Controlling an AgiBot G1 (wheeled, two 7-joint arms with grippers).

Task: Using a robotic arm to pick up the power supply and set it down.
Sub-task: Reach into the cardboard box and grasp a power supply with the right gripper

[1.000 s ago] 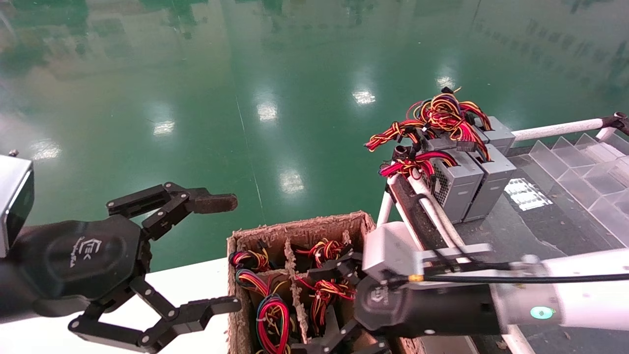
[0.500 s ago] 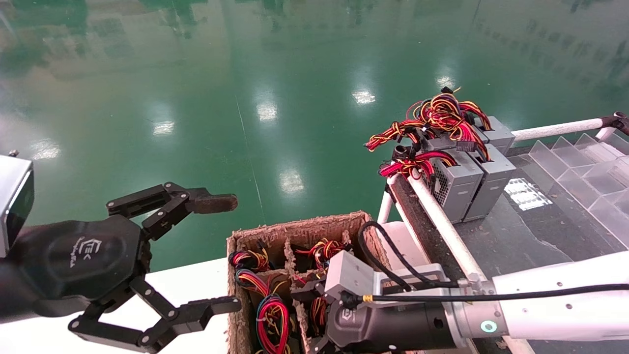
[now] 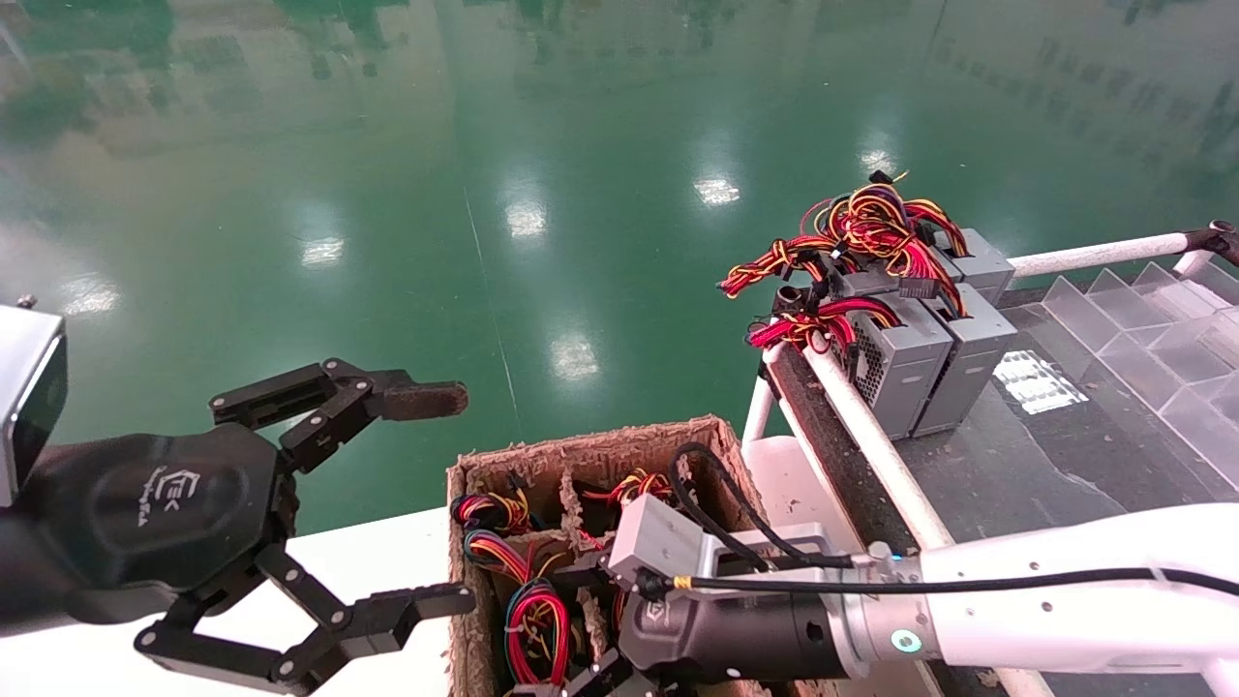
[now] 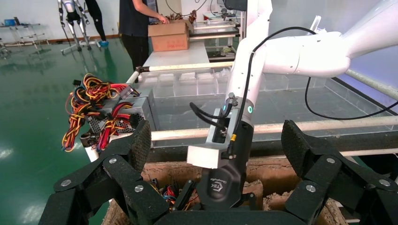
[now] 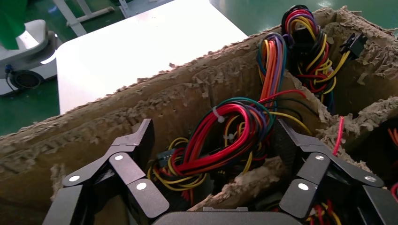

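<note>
Currently we log the reach step: our right claw (image 5: 213, 154) is spread wide, holding nothing, inside the box (image 3: 590, 447), straddling the power supply's (image 5: 220, 136) wire loop. Next we judge full closure. Box cells hold more wire bundles. Left claw (image 3: 426, 499) hangs open beside the box, above the counter (image 3: 58, 668).

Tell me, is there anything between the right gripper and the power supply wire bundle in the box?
Nothing solid. The right gripper, open, straddles the power supply wire loop inside the cardboard box. A torn divider edge lies just under the loop, near the palm. The left gripper hangs open outside the box.
</note>
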